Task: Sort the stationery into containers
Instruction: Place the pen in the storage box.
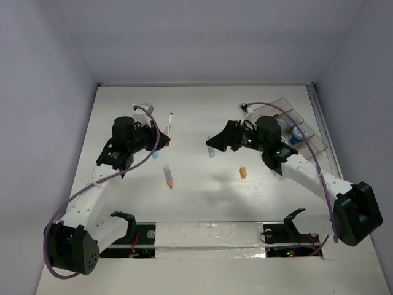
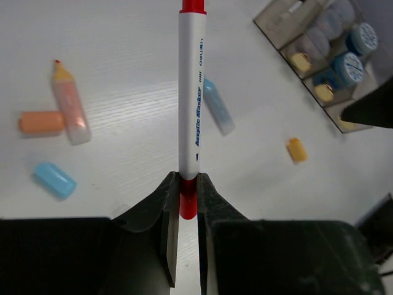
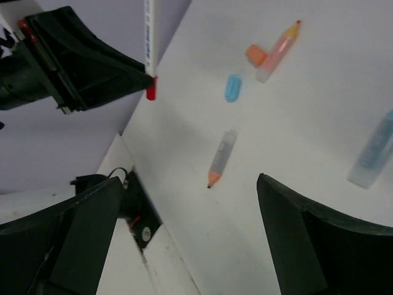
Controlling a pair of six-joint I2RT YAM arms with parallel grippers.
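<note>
Looking down from above, the left gripper (image 1: 163,138) is seen pressed together on the red end of a white marker (image 1: 169,125), whose body points away from the fingers (image 2: 169,209). The right gripper (image 1: 212,146) is held with its jaws spread wide and nothing between them, high above a light-blue marker (image 3: 374,153) that lies on the table (image 1: 202,203). An orange highlighter (image 2: 70,104) is found lying uncapped on the table, its orange cap (image 2: 42,121) touching it and a light-blue cap (image 2: 54,179) close by. A grey stick with an orange tip (image 3: 221,157) and a small orange stub (image 1: 243,173) are left loose on the table. The clear tray (image 1: 313,138) stands at the far right, with blue-lidded jars (image 2: 350,66) held in its compartments.
</note>
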